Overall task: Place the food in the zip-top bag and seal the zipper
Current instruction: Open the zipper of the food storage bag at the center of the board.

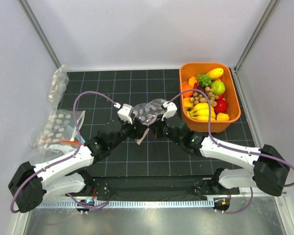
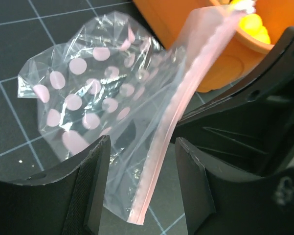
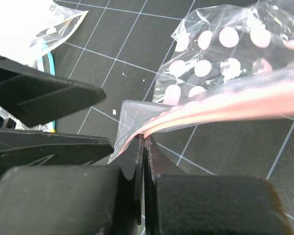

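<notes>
The zip-top bag [image 1: 149, 111] is held up over the middle of the mat, clear with pale pink dots. It also shows in the left wrist view [image 2: 88, 98] and the right wrist view [image 3: 220, 54]. Its pink zipper [image 2: 171, 127] hangs slack between the fingers [image 2: 95, 186] of my open left gripper [image 2: 142, 191], touching neither. My right gripper [image 3: 146, 142] is shut on the zipper [image 3: 225, 105] partway along. In the top view the left gripper [image 1: 137, 129] and right gripper [image 1: 154, 128] meet under the bag. The food [image 1: 205, 95] lies in the orange tub [image 1: 233, 100].
Two other clear dotted bags lie at the left, one near [image 1: 56, 127] and one far [image 1: 56, 85]. The near one shows in the right wrist view [image 3: 54, 24]. The tub [image 2: 220, 63] is to the right of the bag. Frame posts stand at the back corners.
</notes>
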